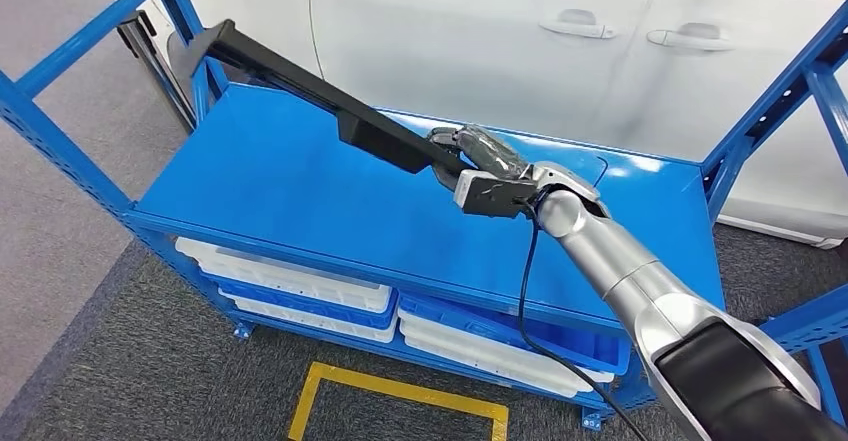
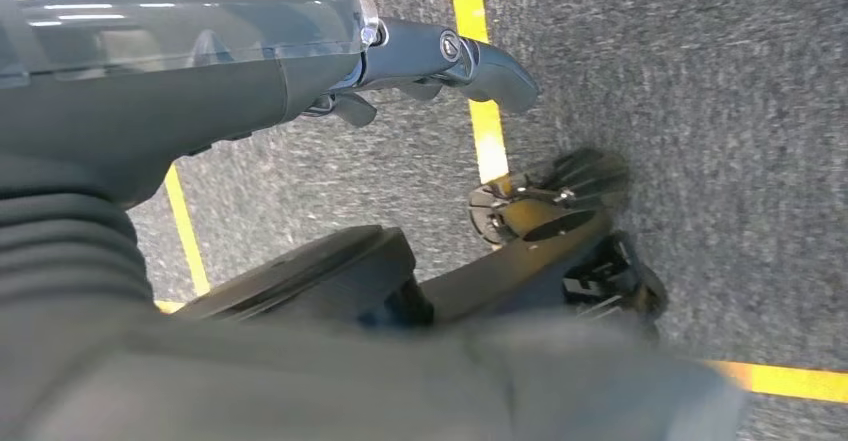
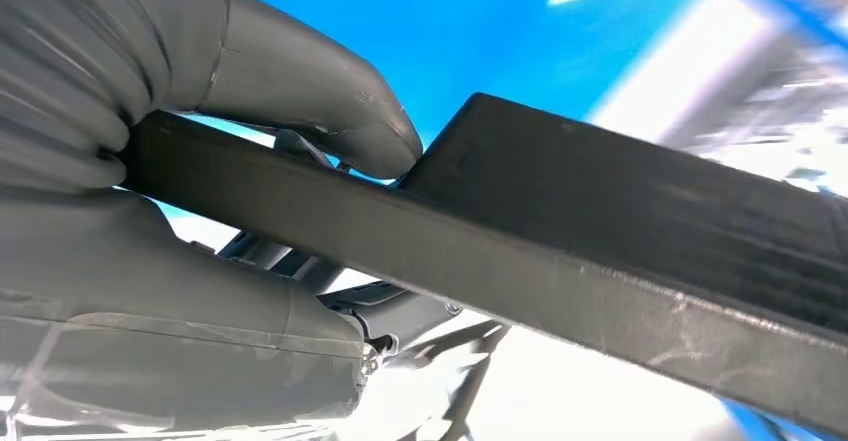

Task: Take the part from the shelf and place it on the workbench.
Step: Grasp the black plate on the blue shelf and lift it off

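Note:
A long black part (image 1: 300, 86) slants above the blue shelf top (image 1: 270, 176), its far end up at the back left by the shelf post. My right hand (image 1: 478, 161) grips its near end over the middle of the shelf. In the right wrist view the thumb (image 3: 300, 91) lies over the black part (image 3: 600, 251) with the fingers wrapped under it. My left hand (image 2: 300, 51) hangs over grey carpet with nothing in it, its fingers slightly curled.
The blue shelf frame has uprights at left (image 1: 60, 131) and right (image 1: 800, 91). White and blue trays (image 1: 300, 286) lie on the lower shelf. A white car (image 1: 560, 41) stands close behind. A yellow floor line (image 1: 400, 391) marks the grey carpet in front.

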Available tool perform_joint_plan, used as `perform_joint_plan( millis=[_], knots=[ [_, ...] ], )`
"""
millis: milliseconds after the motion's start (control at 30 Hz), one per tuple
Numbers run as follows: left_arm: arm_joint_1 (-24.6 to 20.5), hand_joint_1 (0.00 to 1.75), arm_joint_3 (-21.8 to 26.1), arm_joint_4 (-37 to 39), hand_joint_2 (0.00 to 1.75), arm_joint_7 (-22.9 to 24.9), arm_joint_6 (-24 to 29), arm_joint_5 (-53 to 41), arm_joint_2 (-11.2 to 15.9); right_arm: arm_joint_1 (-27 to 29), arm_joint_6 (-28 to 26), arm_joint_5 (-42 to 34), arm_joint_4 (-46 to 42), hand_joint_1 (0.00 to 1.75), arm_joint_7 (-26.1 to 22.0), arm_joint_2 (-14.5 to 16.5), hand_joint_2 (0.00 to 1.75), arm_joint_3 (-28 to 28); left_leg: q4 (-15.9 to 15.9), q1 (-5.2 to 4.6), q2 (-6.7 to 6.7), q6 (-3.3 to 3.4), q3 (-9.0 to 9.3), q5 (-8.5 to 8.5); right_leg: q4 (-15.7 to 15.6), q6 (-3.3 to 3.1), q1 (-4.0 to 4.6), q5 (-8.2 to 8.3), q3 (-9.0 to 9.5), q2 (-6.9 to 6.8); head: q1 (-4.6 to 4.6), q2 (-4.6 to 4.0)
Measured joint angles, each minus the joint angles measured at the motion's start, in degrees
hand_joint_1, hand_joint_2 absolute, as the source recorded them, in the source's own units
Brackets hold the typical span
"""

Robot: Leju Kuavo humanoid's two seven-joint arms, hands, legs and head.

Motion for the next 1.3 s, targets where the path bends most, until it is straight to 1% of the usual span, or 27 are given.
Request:
perform_joint_plan(
  millis=[33, 67, 100, 133, 200, 300, 333, 367, 400, 467, 500, 533, 567, 633, 667, 700, 800, 833, 900, 967, 1000, 1033, 1067, 1133, 1167, 1200, 1300],
  knots=[
    [0.04, 0.0, 0.11, 0.0, 0.44, -0.77, 0.06, 0.05, 0.01, 0.23, 1.96, -3.23, -1.59, 1.75, -0.1, 0.03, 1.75, -0.78, 0.17, 0.05, 0.0, -0.04, 0.01, -0.12, -0.51, 0.1, -0.13, 1.02, 0.1, 0.01, 0.01, 0.0],
    [0.08, 0.0, 0.21, 0.0, 0.0, -1.82, 0.15, 0.15, 0.01, 0.36, 3.86, -6.69, -3.3, 1.75, 0.04, 0.03, 1.75, -1.57, 0.41, 0.11, -0.02, -0.16, 0.02, -0.29, -3.06, 0.15, -0.26, 2.82, 1.2, -0.02, 0.01, 0.0],
    [0.11, 0.0, 0.31, 0.0, 0.0, -3.08, 0.28, 0.34, 0.01, 0.36, 5.64, -10.12, -5.13, 1.75, 0.32, 0.03, 1.75, -2.45, 0.76, 0.16, -0.04, -0.37, 0.0, -0.57, -7.0, 0.17, -0.37, 4.92, 2.98, -0.15, 0.01, 0.0],
    [0.12, 0.0, 0.4, 0.0, 0.0, -4.36, 0.43, 0.53, 0.0, 0.29, 7.14, -13.13, -6.99, 1.75, 0.63, 0.04, 1.75, -3.37, 1.25, 0.09, -0.04, -0.68, -0.11, -0.91, -10.76, 0.12, -0.28, 6.29, 4.74, -0.3, 0.01, 0.0],
    [0.07, 0.0, 0.6, 0.0, 0.0, -6.08, 0.75, 0.85, 0.0, 0.38, 8.93, -16.65, -10.27, 1.75, 1.03, 0.06, 1.75, -4.76, 1.86, -0.03, 0.04, -1.27, -0.32, -1.42, -14.85, -0.29, -0.05, 7.2, 6.66, -0.43, 0.0, 0.0],
    [0.09, 0.0, 0.85, 0.0, 0.0, -6.74, 1.01, 0.98, 0.02, 1.06, 9.53, -17.63, -13.5, 1.75, 1.58, -0.19, 1.75, -5.45, 2.06, 0.05, 0.27, -2.1, -0.25, -1.81, -15.34, -1.27, 0.1, 7.06, 6.9, -0.09, -0.01, 0.0],
    [0.08, 0.0, 0.93, 0.0, 0.0, -6.97, 1.06, 1.03, 0.02, 1.24, 9.69, -17.84, -14.26, 1.75, 1.73, -0.46, 1.75, -5.54, 2.87, 0.11, 0.32, -2.44, -0.55, -2.48, -15.51, -1.6, 0.02, 7.14, 7.01, -0.06, -0.01, 0.0],
    [0.06, 0.0, 1.03, 0.0, 0.0, -7.35, 1.1, 1.12, 0.03, 1.38, 10.13, -18.36, -14.95, 1.75, 1.77, -0.84, 1.75, -5.61, 4.7, 0.18, 0.33, -2.76, -1.35, -3.66, -15.69, -1.86, -0.09, 7.21, 7.12, -0.08, -0.02, 0.0],
    [0.05, 0.0, 1.15, 0.0, 0.0, -7.83, 1.17, 1.25, 0.03, 1.63, 10.88, -19.22, -15.65, 1.75, 1.74, -1.29, 1.75, -5.64, 7.71, 0.31, 0.33, -3.05, -2.71, -5.31, -15.76, -2.06, -0.09, 7.22, 7.2, -0.13, -0.02, 0.0],
    [0.08, 0.0, 1.5, 0.0, 0.0, -8.69, 1.53, 1.73, 0.01, 3.0, 13.31, -22.03, -17.42, 1.75, 1.91, -2.45, 1.75, -5.59, 15.26, 0.5, 0.33, -3.44, -6.33, -8.47, -15.78, -2.26, 0.08, 7.12, 7.29, -0.22, -0.02, 0.0],
    [0.13, 0.0, 1.7, 0.0, 0.0, -8.88, 1.9, 2.02, 0.0, 4.14, 14.57, -23.63, -18.47, 1.75, 2.28, -3.02, 1.75, -5.5, 17.59, 0.54, 0.33, -3.51, -7.55, -8.95, -15.77, -2.3, 0.16, 7.06, 7.35, -0.25, -0.02, 0.0],
    [0.18, 0.0, 1.89, 0.0, 0.0, -8.91, 2.34, 2.29, -0.01, 5.41, 15.66, -25.21, -19.61, 1.75, 2.78, -3.51, 1.75, -5.34, 17.76, 0.55, 0.33, -3.49, -7.78, -8.31, -15.77, -2.32, 0.22, 7.0, 7.43, -0.25, -0.02, 0.0],
    [0.22, 0.0, 2.05, 0.0, 0.0, -8.85, 2.84, 2.51, -0.02, 6.58, 16.45, -26.68, -20.81, 1.75, 3.35, -3.89, 1.75, -5.14, 15.58, 0.55, 0.32, -3.36, -6.88, -6.67, -15.76, -2.28, 0.24, 6.93, 7.53, -0.19, -0.02, 0.0],
    [0.25, 0.0, 2.48, 0.0, 0.0, -8.73, 3.9, 2.95, -0.01, 8.51, 17.22, -29.17, -23.24, 1.75, 4.35, -4.4, 1.75, -4.76, 7.58, 0.47, 0.15, -2.87, -3.19, -2.8, -15.76, -2.09, 0.29, 6.77, 7.72, 0.02, -0.02, 0.0],
    [0.24, 0.0, 2.74, 0.0, 0.0, -8.74, 4.38, 3.08, -0.01, 9.24, 17.32, -30.21, -24.41, 1.75, 4.74, -4.57, 1.75, -4.64, 4.36, 0.36, 0.05, -2.55, -1.67, -1.69, -15.76, -1.89, 0.34, 6.74, 7.74, 0.15, -0.02, 0.0],
    [0.25, 0.0, 2.97, 0.0, 0.0, -8.77, 4.78, 3.16, 0.0, 9.9, 17.37, -31.03, -25.4, 1.75, 5.07, -4.67, 1.75, -4.56, 2.41, 0.22, -0.03, -2.27, -0.77, -1.23, -15.78, -1.65, 0.36, 6.74, 7.72, 0.24, -0.02, 0.0],
    [0.33, 0.0, 3.4, 0.0, 0.0, -8.02, 6.0, 3.16, -0.03, 11.7, 17.6, -32.61, -27.41, 1.75, 5.88, -4.73, 1.75, -4.33, 1.18, 0.06, 0.02, -1.32, -0.2, -1.04, -16.02, -0.69, 0.21, 6.77, 7.79, 0.33, -0.01, 0.0],
    [0.34, 0.0, 3.51, 0.0, 0.0, -7.54, 6.65, 3.1, -0.08, 12.12, 17.63, -33.03, -27.75, 1.75, 6.04, -4.73, 1.75, -4.25, 0.71, 0.13, 0.09, -0.9, 0.06, -0.81, -15.52, -0.42, 0.17, 6.3, 7.63, 0.32, -0.01, 0.0],
    [0.3, 0.0, 3.64, 0.0, 0.0, -6.86, 7.86, 2.9, -0.19, 12.67, 17.62, -34.03, -28.07, 1.75, 6.21, -4.62, 1.75, -4.15, -0.04, 0.24, 0.27, -0.27, 0.48, -0.42, -11.34, -0.16, 0.16, 3.74, 5.76, 0.31, 0.01, 0.0],
    [0.31, 0.0, 3.69, 0.0, 0.0, -6.57, 8.42, 2.79, -0.21, 13.38, 17.59, -34.79, -28.1, 1.75, 6.3, -4.4, 1.75, -4.12, -0.07, 0.04, 0.38, 0.0, 0.49, -0.38, -3.91, -0.04, 0.12, 0.38, 2.18, 0.33, 0.01, 0.0],
    [0.35, 0.0, 3.74, 0.0, 0.0, -6.5, 8.49, 2.78, -0.22, 13.83, 17.58, -34.92, -28.11, 1.75, 6.37, -4.32, 1.75, -4.1, 0.02, -0.01, 0.41, 0.06, 0.46, -0.36, -1.3, 0.05, 0.07, -0.38, 0.91, 0.32, 0.01, 0.0],
    [0.38, 0.0, 3.79, 0.0, 0.0, -6.46, 8.51, 2.81, -0.22, 14.21, 17.56, -34.97, -28.11, 1.75, 6.48, -4.3, 1.75, -4.09, 0.17, -0.03, 0.42, 0.07, 0.41, -0.34, -0.42, 0.13, 0.02, -0.22, 0.45, 0.31, 0.01, 0.0],
    [0.42, 0.0, 3.85, 0.0, 0.0, -6.43, 8.52, 2.86, -0.23, 14.45, 17.49, -35.03, -28.13, 1.75, 6.59, -4.29, 1.75, -4.08, 0.39, -0.02, 0.42, 0.0, 0.33, -0.33, -1.93, 0.16, -0.05, 1.02, 1.21, 0.29, 0.01, 0.0],
    [0.5, 0.0, 3.96, 0.0, 0.0, -6.4, 8.5, 2.96, -0.28, 14.59, 17.09, -35.34, -28.31, 1.75, 6.84, -4.29, 1.75, -4.07, 1.03, -0.01, 0.4, -0.31, 0.08, -0.58, -9.23, 0.09, -0.18, 4.45, 4.89, 0.15, 0.01, 0.0],
    [0.51, 0.0, 4.02, 0.0, 0.0, -6.35, 8.48, 2.97, -0.31, 14.68, 16.77, -35.53, -28.46, 1.75, 6.95, -4.26, 1.75, -4.08, 1.49, -0.1, 0.39, -0.56, -0.17, -0.75, -12.43, -0.09, -0.11, 5.66, 6.42, 0.11, 0.0, 0.0],
    [0.54, 0.0, 4.07, 0.0, 0.0, -6.31, 8.45, 2.96, -0.33, 14.86, 16.42, -35.68, -28.63, 1.75, 7.07, -4.23, 1.75, -4.09, 1.85, -0.18, 0.38, -0.82, -0.42, -0.87, -14.31, -0.31, -0.05, 6.26, 7.29, 0.12, 0.0, 0.0],
    [0.81, 0.0, 4.23, 0.0, 0.0, -6.03, 8.35, 2.92, -0.35, 15.84, 15.31, -35.66, -28.96, 1.75, 7.34, -4.35, 1.75, -4.13, 2.21, -0.23, 0.36, -1.61, -0.9, -0.76, -14.88, -1.22, 0.19, 6.76, 7.2, 0.3, 0.0, 0.0]
  ],
)
